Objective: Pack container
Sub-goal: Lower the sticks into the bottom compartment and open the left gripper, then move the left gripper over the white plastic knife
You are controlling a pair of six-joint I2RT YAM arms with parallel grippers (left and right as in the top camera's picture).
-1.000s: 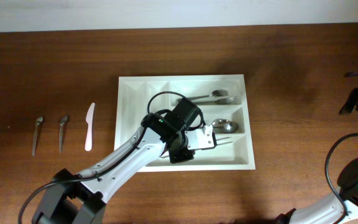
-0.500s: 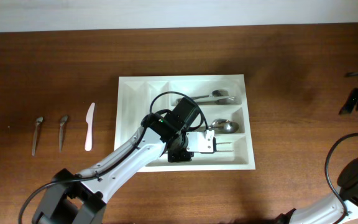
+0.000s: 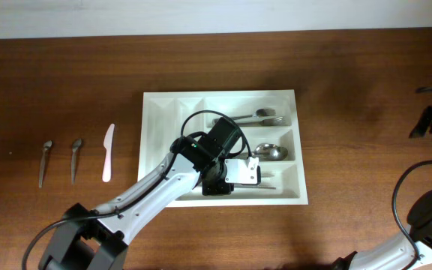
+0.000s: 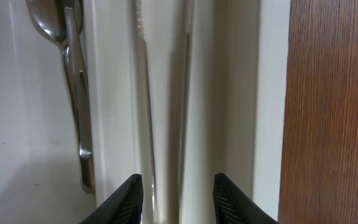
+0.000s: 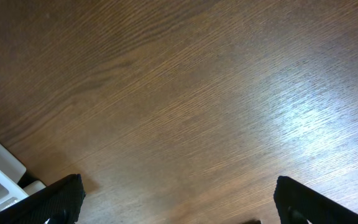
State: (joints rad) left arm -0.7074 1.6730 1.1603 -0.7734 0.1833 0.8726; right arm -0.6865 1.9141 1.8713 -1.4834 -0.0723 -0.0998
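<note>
Though it was pinched a second ago, the metal knife is laid in the white rectangular plastic tray (image 3: 156, 120) beneath the opened left gripper (image 4: 178, 183); the right gripper (image 5: 179, 199) is spread wide.

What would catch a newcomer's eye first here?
The white container sits mid-table, the left gripper low over the long compartment nearest the robot, jaws apart around a knife lying in it. To its left, two small spoons and a white plastic knife lie on the table.
</note>
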